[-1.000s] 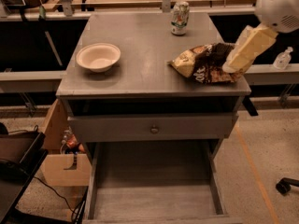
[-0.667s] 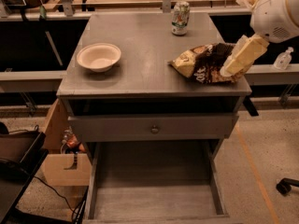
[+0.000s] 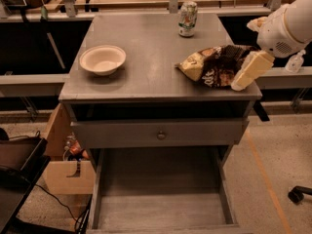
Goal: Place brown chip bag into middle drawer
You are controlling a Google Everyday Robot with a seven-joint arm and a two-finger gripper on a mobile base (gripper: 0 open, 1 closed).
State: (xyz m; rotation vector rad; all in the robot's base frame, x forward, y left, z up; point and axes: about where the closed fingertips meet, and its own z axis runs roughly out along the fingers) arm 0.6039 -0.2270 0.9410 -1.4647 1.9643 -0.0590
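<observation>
Cabinet (image 3: pixel 146 62) fills the shot, grey top and all, and below it the middle drawer (image 3: pixel 161 211) stands pulled right out towards us, plank floor bare, ready to receive. Above it sits the closed drawer front (image 3: pixel 122 133) with its round knob (image 3: pixel 161 135). Now the arm (image 3: pixel 287 26), white and bulky, comes in from the right edge, and here is the change: over the last second it has dropped lower and slid in to the left. That puts the gripper (image 3: pixel 246 74) above the cabinet top, over the right end of the brown chip bag (image 3: pixel 212 65). It is still wide open and has not closed on the bag. The bag itself hasn't budged: it lies on the right side of the top, near the front edge, well apart from the drawer below. White bowl (image 3: pixel 102 59) sits over on the left, drink can (image 3: pixel 187 18) upright at the back, both unmoved. By my reading we're still approaching the bag, and the lift and the carry down to the drawer are not yet done.
</observation>
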